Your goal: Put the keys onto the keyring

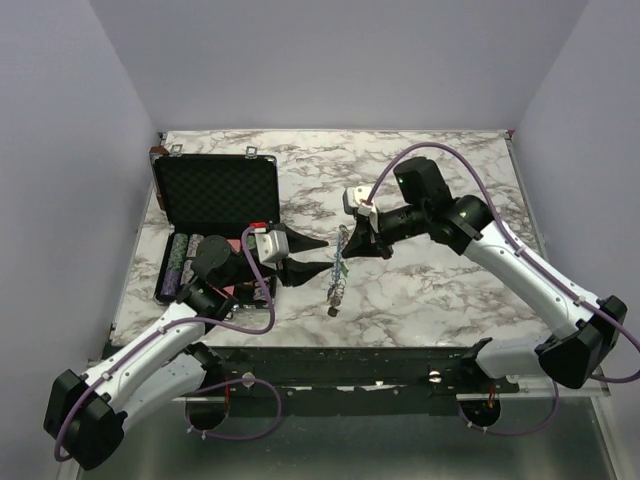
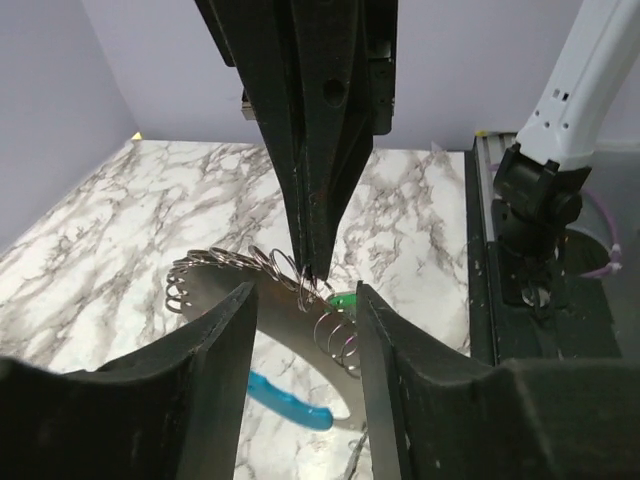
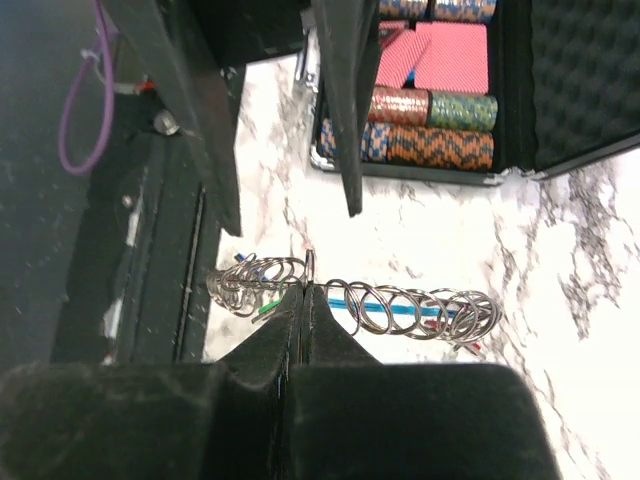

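The keyring [image 1: 339,272] is held stretched out above mid-table, a thin wire with a blue segment [image 2: 290,402] strung with several small metal rings [image 3: 400,312]. Tiny keys hang from them, one with a green head [image 2: 346,300], one with a red head [image 3: 470,346]. My right gripper [image 3: 304,292] comes in from the far right and is shut on the keyring's wire, with one ring standing just above its tips. My left gripper [image 2: 305,296] stands open, both fingertips just short of the ringed stretch, touching nothing I can make out. In the top view the left gripper [image 1: 326,255] and the right gripper [image 1: 350,240] face each other across the keyring.
An open black foam-lined case [image 1: 215,190] stands at the back left, with rows of poker chips [image 3: 430,140] in its lower half, close behind the left arm. The black mounting rail [image 2: 520,300] runs along the table's near edge.
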